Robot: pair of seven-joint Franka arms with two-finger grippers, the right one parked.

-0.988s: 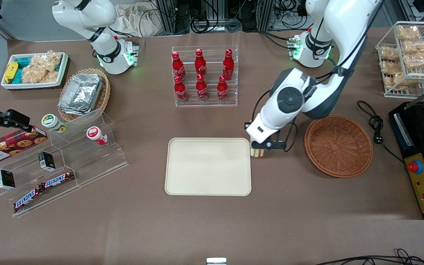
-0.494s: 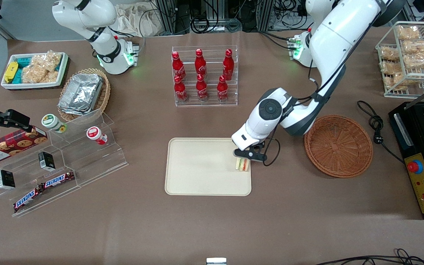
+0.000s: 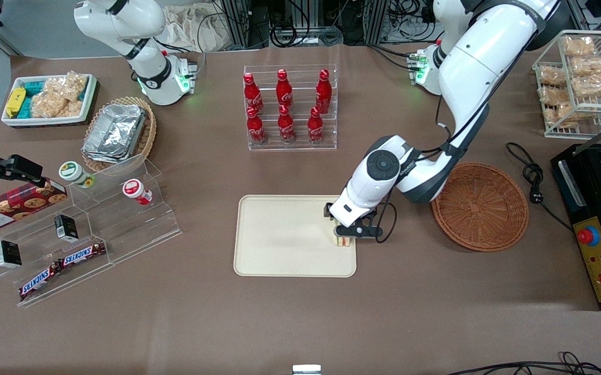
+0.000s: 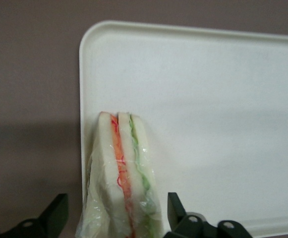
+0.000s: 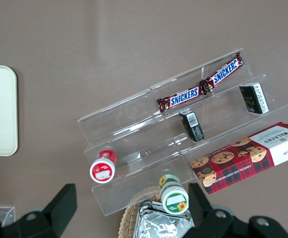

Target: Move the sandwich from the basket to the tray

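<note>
Sandwich [image 4: 124, 178] standing on tray [image 4: 223, 124] edge; gripper [image 3: 351, 233] fingers spread apart, straddling it, not clamped

A brown table [image 3: 300, 317] fills the scene, its surface matte and evenly lit from above, with soft shadows under what stands on it. Along its farthest edge runs a metal frame [image 3: 258, 21] hung with black cables [image 3: 305, 34], and a crumpled pale cloth [image 3: 196, 26] lies there. A black cable [image 3: 529, 367] trails past the nearest edge.
</note>
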